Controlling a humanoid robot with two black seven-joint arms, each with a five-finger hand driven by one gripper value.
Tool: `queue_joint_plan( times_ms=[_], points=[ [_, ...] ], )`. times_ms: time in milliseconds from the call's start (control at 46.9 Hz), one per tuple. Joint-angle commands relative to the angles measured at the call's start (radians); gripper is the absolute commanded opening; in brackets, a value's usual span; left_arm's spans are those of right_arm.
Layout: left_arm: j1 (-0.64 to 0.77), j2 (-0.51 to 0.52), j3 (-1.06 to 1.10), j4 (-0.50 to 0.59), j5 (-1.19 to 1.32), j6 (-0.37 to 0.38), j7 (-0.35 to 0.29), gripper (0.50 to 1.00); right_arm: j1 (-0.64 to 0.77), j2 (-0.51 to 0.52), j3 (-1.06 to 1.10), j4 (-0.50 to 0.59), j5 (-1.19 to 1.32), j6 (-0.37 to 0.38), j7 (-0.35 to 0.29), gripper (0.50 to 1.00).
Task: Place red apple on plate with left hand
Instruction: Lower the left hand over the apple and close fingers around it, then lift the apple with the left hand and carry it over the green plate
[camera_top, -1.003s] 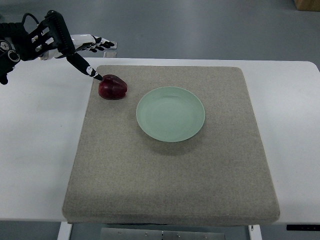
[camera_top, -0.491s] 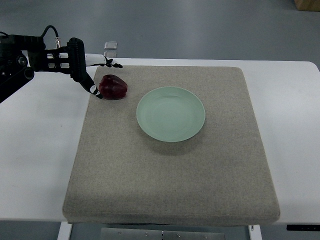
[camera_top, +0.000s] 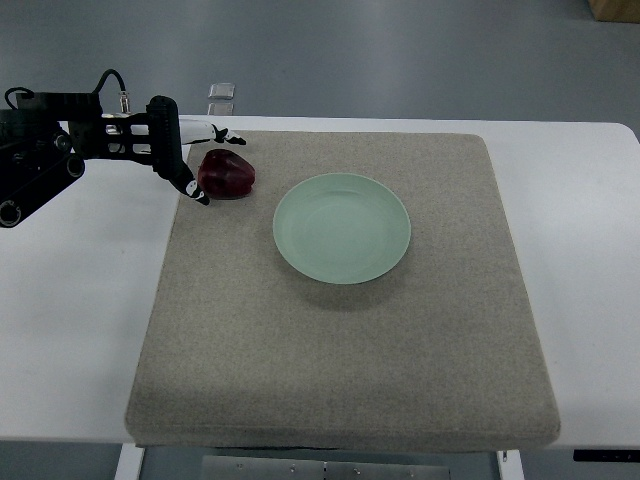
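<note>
A dark red apple (camera_top: 228, 175) lies on the grey mat (camera_top: 340, 350), to the upper left of a pale green plate (camera_top: 341, 227). My left hand (camera_top: 200, 160) reaches in from the left edge and sits right beside the apple's left side. Its fingers (camera_top: 191, 187) are spread around the apple, one below-left and others at the top, without closing on it. The plate holds nothing. The right arm is out of view.
The mat lies on a white table (camera_top: 80, 300). A small clear object (camera_top: 221, 90) sits at the table's far edge behind the hand. Grey floor shows beyond the table.
My left hand has dropped and turned, moving from above and left of the apple to close against its left side, with fingers now bracketing it. The apple and plate have not moved.
</note>
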Motion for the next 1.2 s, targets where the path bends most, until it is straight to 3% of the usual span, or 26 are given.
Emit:
queue_joint_plan(
  times_ms=[0,341,448,640,662,854,1024,1174],
  points=[
    [0.005,-0.016,0.001,0.001,-0.001,0.001,0.002,0.971,0.0,0.0,0.0,0.0,0.0,0.0,0.0,0.928],
    [0.019,-0.028,0.001,0.021,0.039,0.03,0.006,0.84,0.0,0.0,0.0,0.0,0.0,0.0,0.0,0.928],
    [0.019,-0.028,0.001,0.021,0.057,0.03,0.005,0.759,0.0,0.0,0.0,0.0,0.0,0.0,0.0,0.928],
    [0.019,-0.019,0.0,0.014,0.056,0.031,0.005,0.51,0.0,0.0,0.0,0.0,0.0,0.0,0.0,0.928],
    [0.018,-0.016,0.0,0.011,0.056,0.031,0.003,0.5,0.0,0.0,0.0,-0.001,0.0,0.0,0.0,0.928],
    [-0.008,-0.005,-0.011,-0.043,0.048,0.031,-0.006,0.5,0.001,0.0,0.0,0.0,0.0,0.0,0.0,0.93],
    [-0.018,0.059,-0.022,-0.21,0.037,0.031,-0.029,0.5,0.0,0.0,0.0,0.0,0.0,0.0,0.0,0.928],
    [-0.016,0.05,-0.023,-0.308,0.04,0.033,-0.037,0.5,0.001,0.0,0.0,-0.001,0.0,0.0,0.0,0.928]
  ],
)
